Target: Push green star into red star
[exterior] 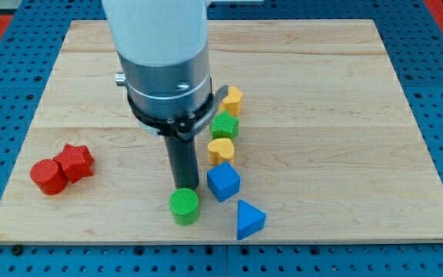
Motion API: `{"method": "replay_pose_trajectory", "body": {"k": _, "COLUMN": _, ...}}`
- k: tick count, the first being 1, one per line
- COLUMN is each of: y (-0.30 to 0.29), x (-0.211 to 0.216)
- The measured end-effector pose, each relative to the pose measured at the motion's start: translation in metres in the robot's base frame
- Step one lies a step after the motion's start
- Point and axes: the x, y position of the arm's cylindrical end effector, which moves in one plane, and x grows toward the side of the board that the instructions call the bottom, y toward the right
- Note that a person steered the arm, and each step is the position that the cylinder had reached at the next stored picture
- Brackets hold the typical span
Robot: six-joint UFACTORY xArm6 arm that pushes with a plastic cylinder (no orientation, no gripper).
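Observation:
The green star [224, 125] lies at about the board's middle, between two yellow blocks. The red star [74, 161] lies at the view's left, touching a red cylinder [48, 176] on its lower left. My tip [184, 187] stands just above a green cylinder [184, 206], touching or nearly touching it. The tip is below and left of the green star and far to the right of the red star. The arm's body hides the board above the rod.
A yellow block [233, 99] sits above the green star and a yellow heart-like block [221, 149] just below it. A blue cube [223, 181] and a blue triangle [249, 219] lie lower right. The wooden board [360, 115] rests on a blue pegboard.

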Motion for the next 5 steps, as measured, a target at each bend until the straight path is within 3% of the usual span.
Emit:
{"method": "replay_pose_trajectory", "body": {"k": 1, "y": 0.001, "x": -0.013}}
{"method": "replay_pose_trajectory", "body": {"k": 2, "y": -0.014, "x": -0.061}}
{"method": "replay_pose_trajectory", "body": {"k": 4, "y": 0.013, "x": -0.219}}
{"method": "replay_pose_trajectory", "body": {"k": 5, "y": 0.058, "x": -0.220}}
